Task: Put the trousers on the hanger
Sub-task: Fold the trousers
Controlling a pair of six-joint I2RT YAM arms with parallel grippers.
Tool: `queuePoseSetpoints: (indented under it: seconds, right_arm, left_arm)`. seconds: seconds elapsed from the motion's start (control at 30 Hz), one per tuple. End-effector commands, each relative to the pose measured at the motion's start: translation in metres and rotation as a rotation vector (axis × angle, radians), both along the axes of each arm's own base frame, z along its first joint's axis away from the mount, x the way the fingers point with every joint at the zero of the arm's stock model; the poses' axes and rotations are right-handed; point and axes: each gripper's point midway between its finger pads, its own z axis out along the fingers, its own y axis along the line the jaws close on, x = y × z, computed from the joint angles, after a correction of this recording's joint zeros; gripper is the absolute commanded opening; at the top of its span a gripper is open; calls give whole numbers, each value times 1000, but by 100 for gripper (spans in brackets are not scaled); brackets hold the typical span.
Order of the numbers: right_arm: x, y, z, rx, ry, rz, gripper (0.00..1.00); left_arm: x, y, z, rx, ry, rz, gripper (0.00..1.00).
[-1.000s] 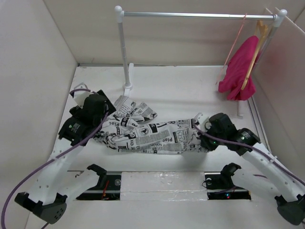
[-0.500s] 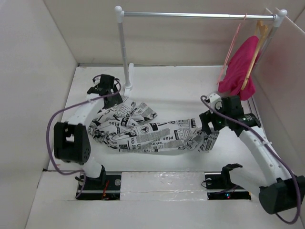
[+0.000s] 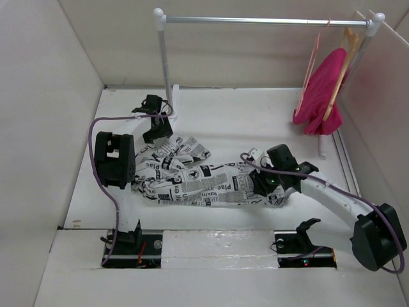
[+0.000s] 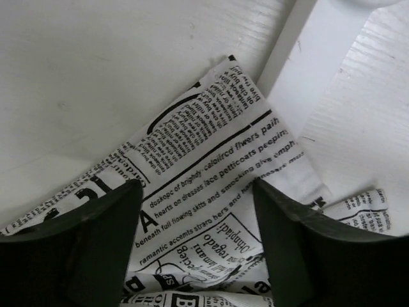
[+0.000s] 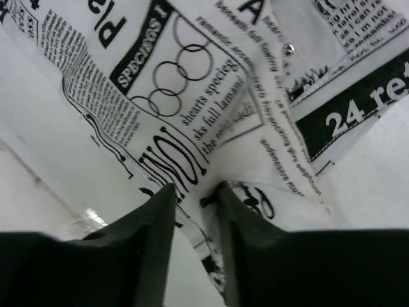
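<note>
On the table (image 3: 255, 121), the trousers (image 3: 198, 182) are laid crumpled between the arms; the left claw (image 3: 156, 133) is held wide over their far corner, beside the post (image 3: 167, 77); the right claw (image 3: 265, 185) is part open over a fold at their right end; the hanger (image 3: 310, 61) is hung on the rail (image 3: 255, 20), well apart.

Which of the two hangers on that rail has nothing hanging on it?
The thin salmon-pink wire hanger, the left one of the pair; the pale wooden hanger beside it carries the magenta garment.

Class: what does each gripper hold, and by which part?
Right gripper holds nothing, part open over a fold at the trousers' right end; left gripper holds nothing.
</note>
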Motion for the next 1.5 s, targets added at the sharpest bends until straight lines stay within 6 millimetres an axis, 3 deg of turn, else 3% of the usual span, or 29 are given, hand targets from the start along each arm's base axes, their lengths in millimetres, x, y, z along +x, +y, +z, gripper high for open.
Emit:
queuePoseSetpoints:
  seconds: [0.0,0.03,0.1,0.13,0.17,0.33,0.43,0.5,0.53,0.57,0.6,0.63,0.67,0.7,0.73,0.83,0.87,0.93,1.0,1.03,1.07,1.17,1.23,1.3,1.33,1.37,1.4,1.43,1.47]
  right_arm:
    - [3,11,18,54,-18,52,33]
    - [9,7,24,24,-36,54,37]
    - [46,-16,49,-29,-161,-54,57]
    - [60,-21,56,-7,-196,-94,76]
    - [82,-23,65,38,-252,-127,80]
    - [142,-31,37,47,-231,-235,86]
    - [155,-25,12,32,-206,-273,86]
    - [157,-22,4,31,-186,-306,84]
    - [149,-17,-4,60,-172,-319,80]
    - [149,-17,-4,60,-172,-319,80]
    - [144,-12,-6,72,-162,-309,77]
    - [140,-14,-8,73,-158,-316,73]
    - [131,-11,-11,75,-146,-315,71]
    - [126,-8,-11,85,-142,-306,67]
    - [123,-8,-11,96,-146,-309,51]
    - [114,-4,-5,142,-164,-299,9]
    - [115,-8,-3,143,-172,-307,2]
    - [119,-19,17,135,-234,-338,0]
    - [131,-37,46,111,-327,-397,0]
    - [125,-44,70,107,-376,-413,0]
    - [124,-51,86,93,-419,-430,0]
    - [115,-79,149,71,-585,-524,0]
    - [102,-97,178,58,-652,-584,0]
    - [95,-108,185,38,-659,-614,0]
    - [90,-114,179,13,-630,-624,0]
    - [89,-121,172,-10,-608,-645,0]
    - [89,-125,166,-27,-595,-657,0]
    - [91,-128,160,-30,-585,-665,0]
    - [91,-133,154,-37,-569,-677,0]
  left_arm:
    - [-6,5,-5,18,28,8,62]
    - [-5,7,-3,24,22,11,48]
    - [-3,9,9,30,-19,18,38]
    - [-4,13,13,46,-29,31,39]
    - [-4,15,18,53,-40,40,42]
    - [-10,17,43,50,-103,37,80]
    - [-12,5,33,4,-69,-24,80]
    - [-19,-3,18,-1,-16,-60,74]
    - [-28,-7,9,-4,12,-73,56]
    - [-26,-7,11,-5,2,-73,56]
    - [-28,-8,10,-11,0,-73,42]
    - [-36,-8,6,-18,14,-69,19]
    - [-35,-4,10,-27,-2,-54,9]
    - [-36,3,10,-35,-2,-37,3]
    - [-40,4,7,-49,9,-33,0]
    - [-42,16,8,-49,11,4,0]
    - [-42,20,15,-55,-7,35,0]
    - [-42,42,24,-51,-44,114,0]
    - [-40,63,53,-83,-127,203,0]
    - [-43,77,59,-88,-145,254,0]
    - [-46,103,86,-93,-221,331,0]
    - [-69,149,133,-52,-361,490,0]
    - [-85,166,145,25,-392,579,0]
    - [-98,169,157,43,-433,614,0]
    - [-102,162,145,26,-414,570,0]
    - [-94,154,150,-8,-464,514,0]
    - [-88,141,144,-41,-454,443,7]
    - [-80,108,141,-101,-438,326,28]
    - [-71,92,124,-92,-378,242,38]
